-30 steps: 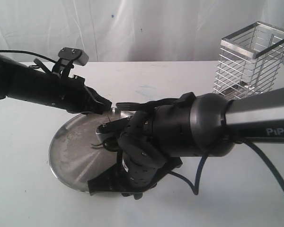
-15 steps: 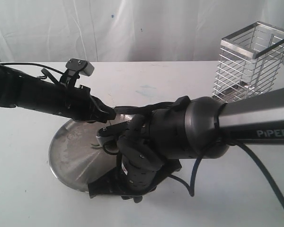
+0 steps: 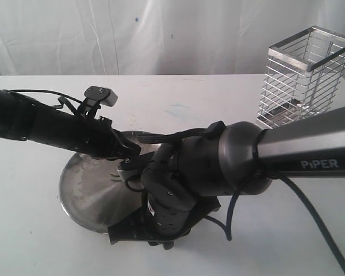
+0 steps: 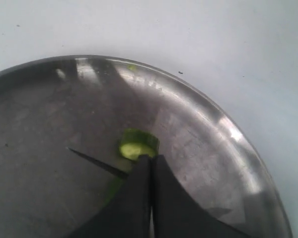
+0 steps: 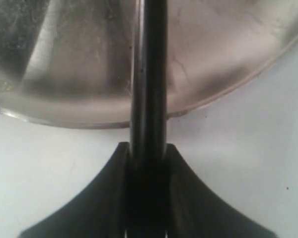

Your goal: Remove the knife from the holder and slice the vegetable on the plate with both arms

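Observation:
In the left wrist view a short round-cut piece of the green vegetable (image 4: 137, 146) lies on the steel plate (image 4: 203, 129). My left gripper (image 4: 150, 159) is shut, its tips right at that piece, and more green shows beside one finger. The black tip of the knife (image 4: 92, 158) pokes out close by. My right gripper (image 5: 148, 148) is shut on the knife (image 5: 149, 74) by its handle, which reaches over the plate (image 5: 228, 49). In the exterior view both grippers, left (image 3: 135, 150) and right (image 3: 123, 233), meet over the plate (image 3: 80, 192).
The chrome wire holder (image 3: 305, 77) stands at the back right on the white table, with a dark object in it. The bulky right arm marked PIPER (image 3: 319, 164) covers the plate's right half. A white curtain closes off the back.
The left arm has swung right and down, bringing its gripper lower over the plate. The right arm has shifted slightly left with the knife still held.

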Controlling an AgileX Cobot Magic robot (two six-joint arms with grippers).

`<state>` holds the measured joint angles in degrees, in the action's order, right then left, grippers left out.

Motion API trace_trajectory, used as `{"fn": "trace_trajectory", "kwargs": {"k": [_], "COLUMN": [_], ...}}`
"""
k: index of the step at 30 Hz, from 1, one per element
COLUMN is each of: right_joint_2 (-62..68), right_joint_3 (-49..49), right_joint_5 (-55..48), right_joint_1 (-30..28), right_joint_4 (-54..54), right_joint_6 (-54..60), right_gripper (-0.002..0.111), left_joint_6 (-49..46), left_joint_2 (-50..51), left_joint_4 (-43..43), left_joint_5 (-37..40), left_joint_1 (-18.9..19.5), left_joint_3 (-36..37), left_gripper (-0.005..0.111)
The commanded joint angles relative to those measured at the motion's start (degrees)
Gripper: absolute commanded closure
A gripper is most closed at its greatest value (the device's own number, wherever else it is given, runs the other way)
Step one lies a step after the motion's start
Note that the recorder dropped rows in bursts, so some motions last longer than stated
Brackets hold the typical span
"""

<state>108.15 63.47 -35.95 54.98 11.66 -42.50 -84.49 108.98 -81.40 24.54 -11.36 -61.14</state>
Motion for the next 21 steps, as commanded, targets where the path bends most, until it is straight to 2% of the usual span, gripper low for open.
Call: {"fn": "trace_trajectory", "kwargs": {"k": [1,10,21], "right_joint_2": [-0.1,-0.1,-0.1], "right_joint_3": [-0.1,-0.1,-0.1], "right_joint_5": [0.3,0.3,0.2], "right_joint_1": [-0.3,-0.3,-0.3], "right_joint_4": [0.1,0.1,0.1], "right_joint_6": [0.4,0.4,0.4], "right_gripper": [0.108,0.108,0.108], "left_joint_6": [-3.1,-13.4,-16.4], "left_joint_2": [-0.2,-0.2,4.3], "left_joint_4": [-4.3,-15.8,-18.0], "left_joint_5": [-0.2,-0.8,-0.8], "left_joint_1": [-0.3,-0.3,-0.3], "left_joint_3": [-0.2,-0.2,-0.7], "left_gripper": [0.107,0.107,0.107]}}
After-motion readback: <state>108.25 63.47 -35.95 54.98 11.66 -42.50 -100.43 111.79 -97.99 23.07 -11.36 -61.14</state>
